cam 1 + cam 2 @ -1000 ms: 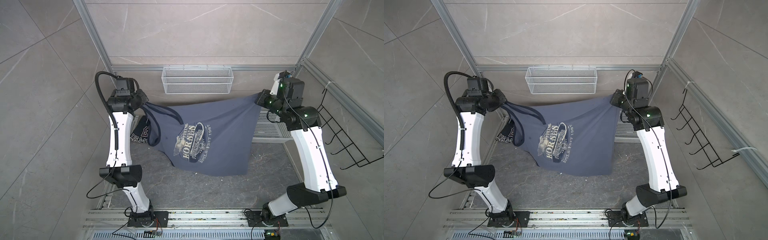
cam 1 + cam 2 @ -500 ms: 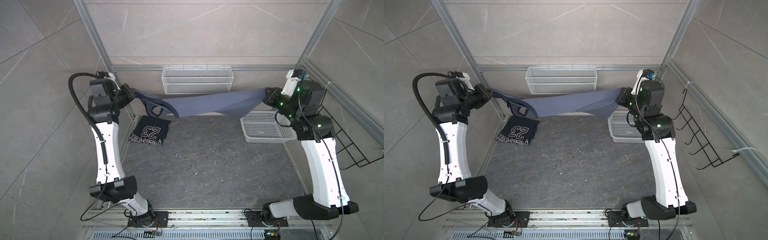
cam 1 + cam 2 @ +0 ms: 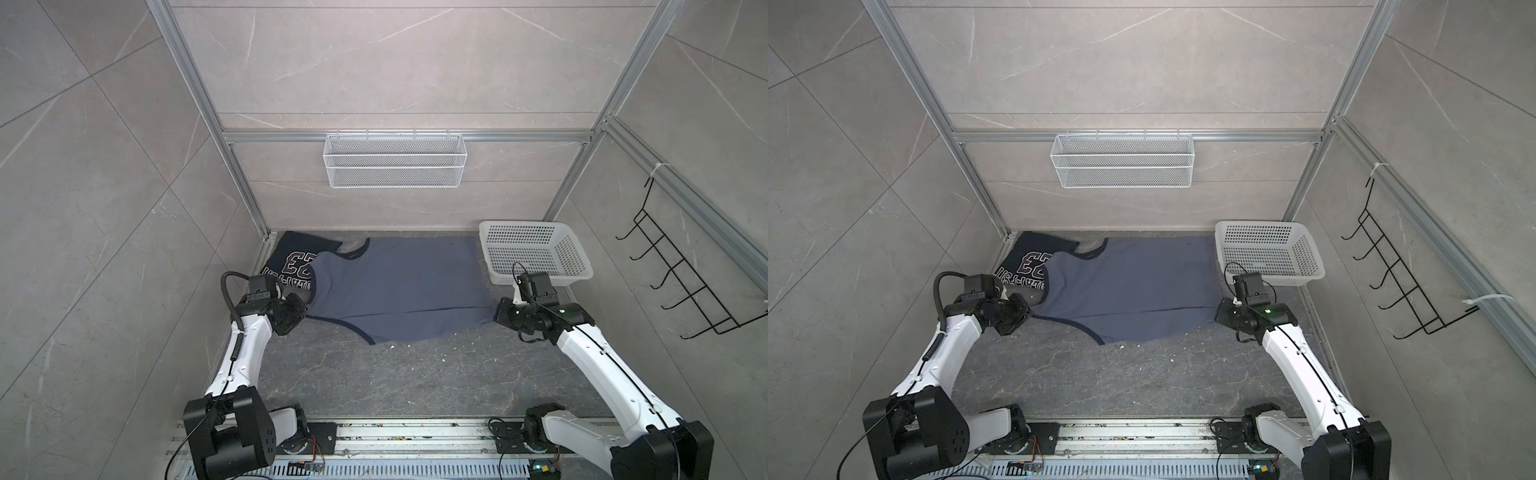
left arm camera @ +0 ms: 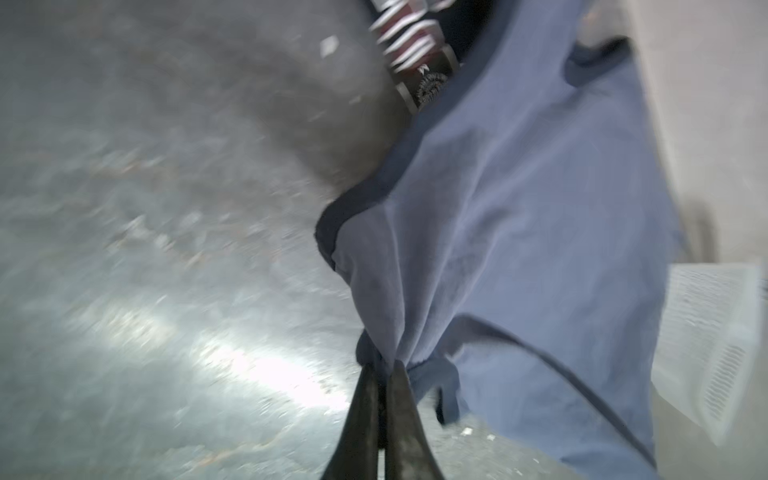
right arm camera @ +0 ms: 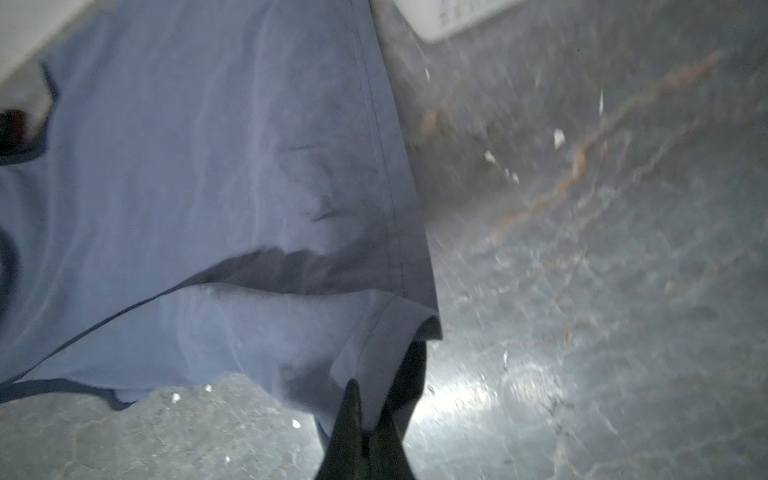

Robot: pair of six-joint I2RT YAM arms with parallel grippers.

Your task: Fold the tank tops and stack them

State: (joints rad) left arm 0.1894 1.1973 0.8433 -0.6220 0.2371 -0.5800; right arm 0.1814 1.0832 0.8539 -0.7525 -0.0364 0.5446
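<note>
The left gripper (image 4: 380, 368) is clenched on a strap of the slate-blue tank top (image 3: 399, 286), the right gripper (image 5: 365, 399) on its hem corner. Held aloft half a second ago, the top is now being laid flat on the table (image 3: 374, 374), overlapping the navy tank top (image 3: 291, 259). Its long axis runs left-right, neck leftward, hem beside the basket (image 3: 569, 253).

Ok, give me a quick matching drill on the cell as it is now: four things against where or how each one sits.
1. slate-blue tank top
2. navy tank top
3. white plastic basket
4. wire mesh basket

A. hung on the back wall
B. back left corner, partly under another shirt
C. back right corner
D. spread out, left gripper and right gripper shut on its near corners

Pairs: 1-D, 2-B, 3-C, 4-A
</note>
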